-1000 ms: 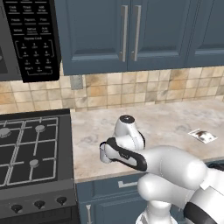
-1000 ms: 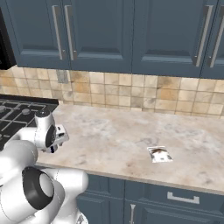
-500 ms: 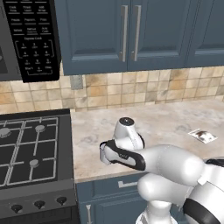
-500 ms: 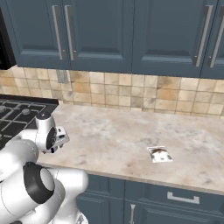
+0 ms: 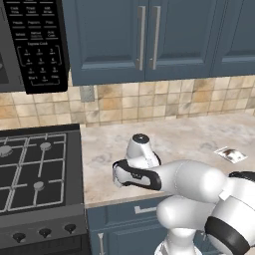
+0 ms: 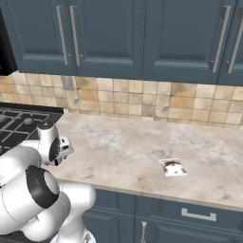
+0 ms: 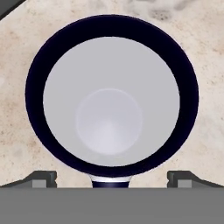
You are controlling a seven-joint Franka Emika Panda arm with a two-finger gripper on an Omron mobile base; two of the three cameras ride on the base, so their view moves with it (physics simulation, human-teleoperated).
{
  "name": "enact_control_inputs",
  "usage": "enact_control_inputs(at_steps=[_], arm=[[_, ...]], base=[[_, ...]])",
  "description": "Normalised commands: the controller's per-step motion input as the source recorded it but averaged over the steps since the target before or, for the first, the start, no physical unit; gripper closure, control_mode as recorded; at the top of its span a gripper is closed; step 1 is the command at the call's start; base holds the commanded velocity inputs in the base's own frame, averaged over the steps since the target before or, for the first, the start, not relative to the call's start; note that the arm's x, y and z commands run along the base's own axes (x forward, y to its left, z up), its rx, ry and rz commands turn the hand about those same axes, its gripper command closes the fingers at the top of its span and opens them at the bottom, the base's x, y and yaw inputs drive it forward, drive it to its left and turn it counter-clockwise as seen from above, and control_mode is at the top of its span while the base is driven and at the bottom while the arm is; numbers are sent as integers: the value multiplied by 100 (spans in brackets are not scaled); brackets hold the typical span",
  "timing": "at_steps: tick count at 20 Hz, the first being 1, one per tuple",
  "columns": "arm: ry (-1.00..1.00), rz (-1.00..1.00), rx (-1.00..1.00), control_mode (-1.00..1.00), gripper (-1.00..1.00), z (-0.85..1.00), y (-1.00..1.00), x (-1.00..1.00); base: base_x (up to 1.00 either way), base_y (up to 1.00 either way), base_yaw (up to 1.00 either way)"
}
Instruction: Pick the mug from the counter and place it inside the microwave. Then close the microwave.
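Observation:
The mug [image 7: 111,100] stands upright on the counter [image 7: 205,131], seen from straight above in the hand view: dark navy rim, light grey inside, handle stub toward the bottom edge. My gripper [image 7: 113,177] hangs open right over it. One fingertip [image 7: 41,177] shows to the left and the other to the right of the mug's lower edge, and neither touches it. In the left base view the hand [image 5: 133,174] points down at the counter [image 5: 189,134] close to the stove. The microwave [image 5: 30,50] hangs at the upper left with its keypad panel facing me.
A black gas stove [image 5: 35,174] borders the counter on the left. A small flat packet [image 5: 230,154] [image 6: 173,167] lies on the counter to the right. Blue wall cabinets [image 5: 149,35] hang above, and a tiled backsplash runs behind.
The hand has eased slightly to the left over the counter. The jaws stay open as before.

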Motion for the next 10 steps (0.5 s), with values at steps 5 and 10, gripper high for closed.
enact_control_inputs(at_steps=[5, 10], arm=[[0, 0, 0, -100, -100, 0, 0, 0], [0, 0, 0, -100, 100, 0, 0, 0]], base=[[0, 0, 0], [0, 0, 0]])
